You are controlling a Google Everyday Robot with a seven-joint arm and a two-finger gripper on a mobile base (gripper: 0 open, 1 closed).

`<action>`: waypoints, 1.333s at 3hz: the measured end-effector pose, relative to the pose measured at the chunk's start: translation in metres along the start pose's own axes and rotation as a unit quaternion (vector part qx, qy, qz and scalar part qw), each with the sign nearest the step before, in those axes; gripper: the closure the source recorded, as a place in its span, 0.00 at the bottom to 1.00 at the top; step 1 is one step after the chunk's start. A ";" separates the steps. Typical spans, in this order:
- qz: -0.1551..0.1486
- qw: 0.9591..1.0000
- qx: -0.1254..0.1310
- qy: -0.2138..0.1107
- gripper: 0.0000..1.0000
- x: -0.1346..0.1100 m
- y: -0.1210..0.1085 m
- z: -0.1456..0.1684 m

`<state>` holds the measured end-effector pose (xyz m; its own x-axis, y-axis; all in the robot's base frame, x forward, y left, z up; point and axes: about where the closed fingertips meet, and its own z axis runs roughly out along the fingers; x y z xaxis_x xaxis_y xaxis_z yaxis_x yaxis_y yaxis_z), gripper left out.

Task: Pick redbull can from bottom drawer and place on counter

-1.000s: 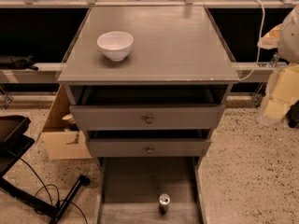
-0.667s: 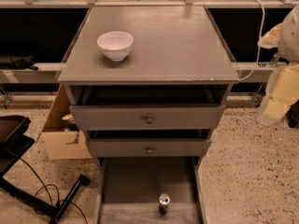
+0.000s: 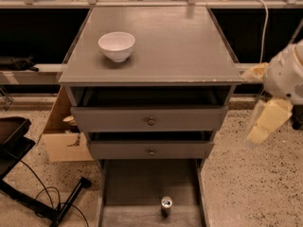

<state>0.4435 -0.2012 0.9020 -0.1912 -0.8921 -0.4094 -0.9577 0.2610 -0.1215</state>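
Beside the surface's (image 3: 189, 46) right edge, my released claw (image 3: 261, 98) should move left to get over the redbull can (image 3: 166, 205) in the bottom drawer (image 3: 137, 186).

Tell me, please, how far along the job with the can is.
Done: the bottom drawer is open. In hand: nothing; the tool hangs right of the cabinet, far from the redbull can standing in the drawer. Left: grasp the can, lift it, set it on the counter, which holds a white bowl.

bottom drawer (image 3: 150, 181) with its front beyond the lower edge; blurred tool (image 3: 261, 128) at far right
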 end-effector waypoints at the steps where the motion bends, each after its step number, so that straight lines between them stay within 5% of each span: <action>1: 0.039 0.994 -0.057 -0.087 0.00 0.028 0.038 0.084; 3: 0.056 0.972 -0.072 -0.215 0.00 0.093 0.076 0.181; 4: 0.049 0.965 -0.077 -0.246 0.00 0.116 0.086 0.210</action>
<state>0.3842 -0.2047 0.6541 -0.1942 -0.5727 -0.7964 -0.9679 0.2440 0.0605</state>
